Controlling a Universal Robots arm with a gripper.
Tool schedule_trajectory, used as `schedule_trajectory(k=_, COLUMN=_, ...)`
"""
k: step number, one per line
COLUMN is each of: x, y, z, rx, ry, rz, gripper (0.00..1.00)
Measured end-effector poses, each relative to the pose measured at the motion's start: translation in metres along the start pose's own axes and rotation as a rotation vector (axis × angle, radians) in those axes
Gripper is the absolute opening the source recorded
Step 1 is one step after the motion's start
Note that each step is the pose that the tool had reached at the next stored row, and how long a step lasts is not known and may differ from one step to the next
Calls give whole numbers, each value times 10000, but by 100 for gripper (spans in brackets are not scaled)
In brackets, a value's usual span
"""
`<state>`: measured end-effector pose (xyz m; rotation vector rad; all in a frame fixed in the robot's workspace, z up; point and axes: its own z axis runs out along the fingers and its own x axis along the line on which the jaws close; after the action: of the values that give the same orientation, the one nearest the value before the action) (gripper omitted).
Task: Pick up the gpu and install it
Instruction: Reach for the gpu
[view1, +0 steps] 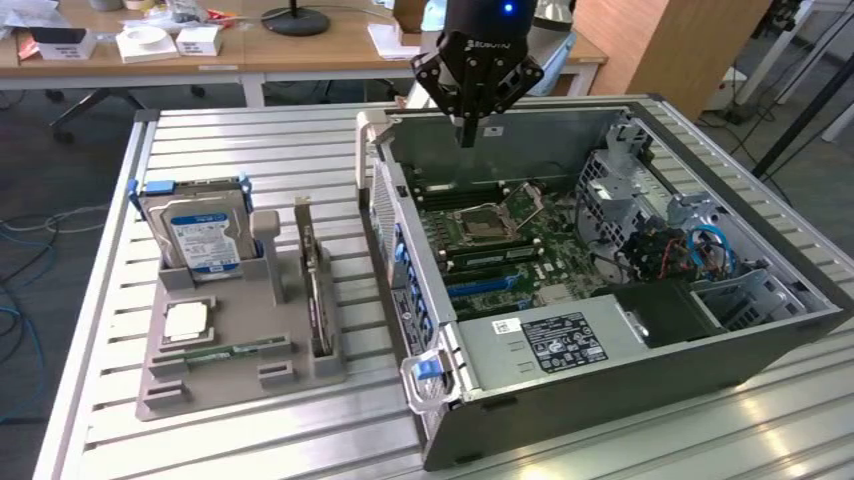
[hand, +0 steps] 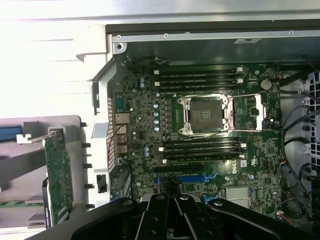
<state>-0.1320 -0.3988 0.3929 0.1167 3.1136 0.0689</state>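
Little here can truly be read. A short white word in capitals runs across the body of the black gripper (view1: 467, 138), but its letters cannot be made out with certainty. The black rectangular label (view1: 567, 341) on the grey metal power supply box (view1: 483, 360) carries rows of small white print and marks (none legible). A small white sticker (view1: 511, 325) just beside it bears dark lines like a barcode. The blue-and-white label (view1: 203, 243) on the silver hard drive (view1: 200, 207) has print too fine to read. White markings dot the green motherboard (hand: 145, 135), equally unreadable.
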Motion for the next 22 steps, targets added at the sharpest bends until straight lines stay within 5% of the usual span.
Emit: schedule_trajectory(k=22, x=476, y=-38, z=32, rx=1, ry=1, rz=-1, gripper=10)
